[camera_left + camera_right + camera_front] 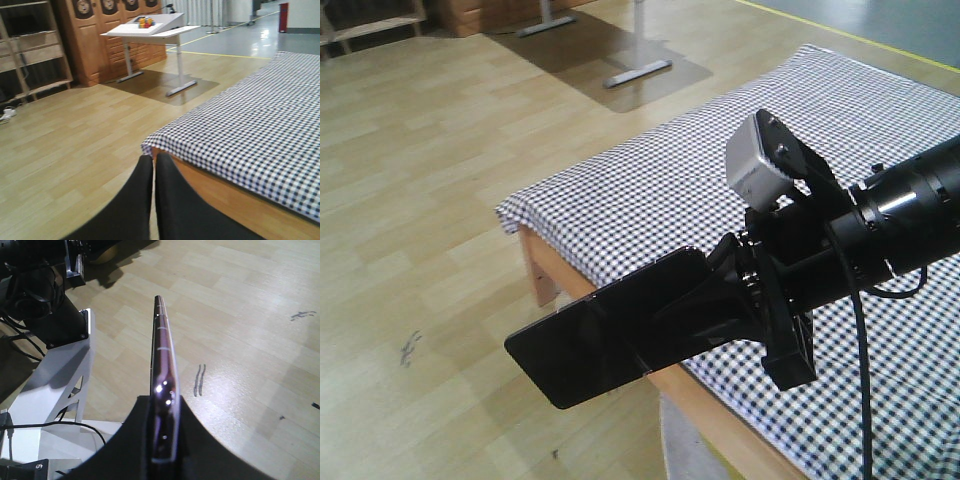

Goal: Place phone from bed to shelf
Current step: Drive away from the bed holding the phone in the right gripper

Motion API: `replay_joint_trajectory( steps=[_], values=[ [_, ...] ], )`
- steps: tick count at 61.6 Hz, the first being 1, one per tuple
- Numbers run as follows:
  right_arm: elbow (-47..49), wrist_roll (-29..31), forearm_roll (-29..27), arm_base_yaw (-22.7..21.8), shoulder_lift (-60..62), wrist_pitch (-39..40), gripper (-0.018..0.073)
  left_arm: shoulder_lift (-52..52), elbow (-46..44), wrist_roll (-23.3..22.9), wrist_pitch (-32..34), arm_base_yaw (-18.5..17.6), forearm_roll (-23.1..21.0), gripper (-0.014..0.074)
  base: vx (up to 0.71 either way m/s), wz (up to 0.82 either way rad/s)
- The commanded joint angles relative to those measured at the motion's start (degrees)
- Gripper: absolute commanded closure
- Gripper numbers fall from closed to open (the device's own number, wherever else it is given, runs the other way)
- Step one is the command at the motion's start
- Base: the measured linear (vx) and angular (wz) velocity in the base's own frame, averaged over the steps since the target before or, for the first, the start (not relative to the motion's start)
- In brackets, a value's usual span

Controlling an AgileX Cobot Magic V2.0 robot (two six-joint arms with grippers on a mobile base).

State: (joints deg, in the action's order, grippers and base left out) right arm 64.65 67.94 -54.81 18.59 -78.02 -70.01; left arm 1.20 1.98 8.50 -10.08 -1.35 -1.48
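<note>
The phone (575, 355), a thin glossy black slab, is held tilted in the air over the wooden floor, just off the corner of the bed (650, 190). My right gripper (665, 320) is shut on one end of it. In the right wrist view the phone (162, 355) shows edge-on, its rose-tinted rim glinting between the black fingers (197, 440). The left gripper (154, 162) is shut with nothing in it, held out nearly level, higher than the checked bed (250, 125). The shelf (35, 47) stands far off against the wall at the left.
A white desk with a tilted top (150, 27) stands on metal legs (638, 70) beyond the bed, in front of a brown wooden cabinet (100, 40). The robot's white base (55, 385) and cables lie below the right gripper. Bare plank floor stretches toward the shelf.
</note>
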Motion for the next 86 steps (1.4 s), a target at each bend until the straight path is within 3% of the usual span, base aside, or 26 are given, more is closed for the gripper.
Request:
replay_joint_trajectory(
  steps=[1,86],
  values=[
    [1.44,0.17,-4.72,0.04,1.87,-3.67,0.0562,0.3,-1.32,-0.33,4.04,0.08,-0.52,0.0595,-0.1,0.39],
    [1.44,0.17,-4.72,0.04,1.87,-3.67,0.0562,0.3,-1.32,-0.33,4.04,0.08,-0.52,0.0595,-0.05,0.42]
  ],
)
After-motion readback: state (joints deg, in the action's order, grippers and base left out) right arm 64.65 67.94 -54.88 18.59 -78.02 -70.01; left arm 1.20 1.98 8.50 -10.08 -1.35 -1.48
